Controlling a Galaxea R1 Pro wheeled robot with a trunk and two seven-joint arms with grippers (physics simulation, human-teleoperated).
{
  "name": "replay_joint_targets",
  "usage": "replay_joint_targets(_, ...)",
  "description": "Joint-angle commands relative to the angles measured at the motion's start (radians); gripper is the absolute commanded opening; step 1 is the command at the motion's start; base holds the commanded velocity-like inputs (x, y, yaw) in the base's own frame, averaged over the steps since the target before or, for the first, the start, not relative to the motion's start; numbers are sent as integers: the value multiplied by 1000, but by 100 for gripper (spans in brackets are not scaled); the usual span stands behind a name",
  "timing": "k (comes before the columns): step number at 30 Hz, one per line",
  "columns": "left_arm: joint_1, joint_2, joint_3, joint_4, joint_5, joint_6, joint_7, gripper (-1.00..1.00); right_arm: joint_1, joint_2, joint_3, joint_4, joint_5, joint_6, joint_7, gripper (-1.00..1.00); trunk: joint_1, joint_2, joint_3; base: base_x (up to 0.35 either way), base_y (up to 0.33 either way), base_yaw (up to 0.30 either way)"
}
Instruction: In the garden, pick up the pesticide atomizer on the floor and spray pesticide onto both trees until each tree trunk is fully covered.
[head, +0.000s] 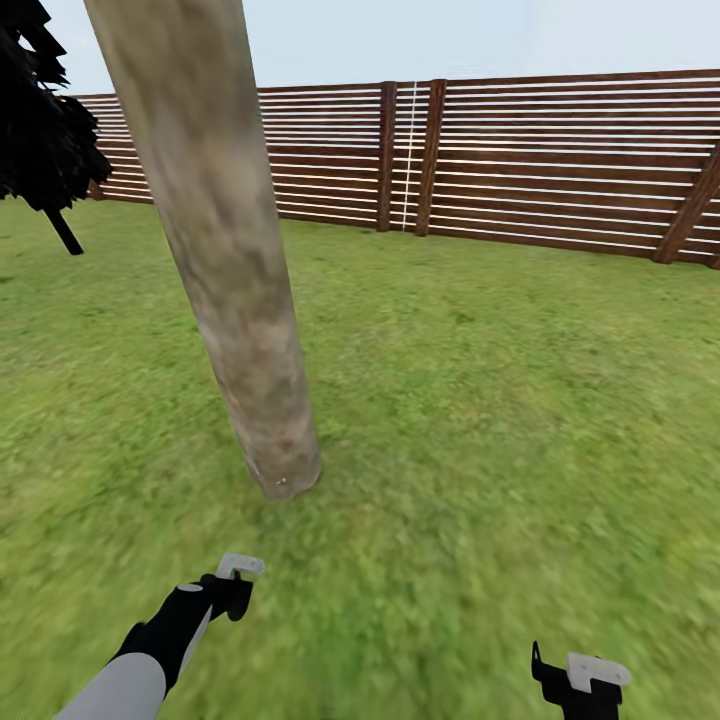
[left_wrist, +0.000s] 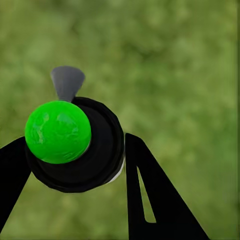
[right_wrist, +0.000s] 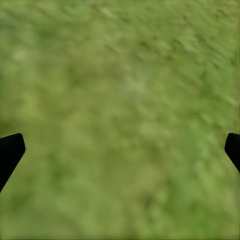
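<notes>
The pesticide atomizer (left_wrist: 75, 145) sits clenched between my left gripper's (left_wrist: 75, 165) fingers, green cap facing the wrist camera, low over the lawn (head: 500, 400). The tree trunk (head: 230, 280) stands just ahead. My right gripper (right_wrist: 120, 150) hangs released. Aimed grassward, spray could miss the bark.
</notes>
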Motion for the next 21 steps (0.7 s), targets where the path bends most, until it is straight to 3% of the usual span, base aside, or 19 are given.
replay_joint_targets(1, 0, 0, 0, 1, 0, 1, 0, -100, 0, 0, 0, 0, 0, 0, 0, 100, 0, 0, 0, 0, 0, 4)
replay_joint_targets(5, 0, -1, 2, 1, 1, 2, -1, -100, 0, 0, 0, 0, 0, 0, 1, 100, 0, 0, 0, 0, 0, 1)
replay_joint_targets(21, -10, -1, 5, -1, 1, 5, 0, -100, 0, 1, 0, -1, 0, 0, 2, 100, 61, -112, -48, 0, 0, 0)
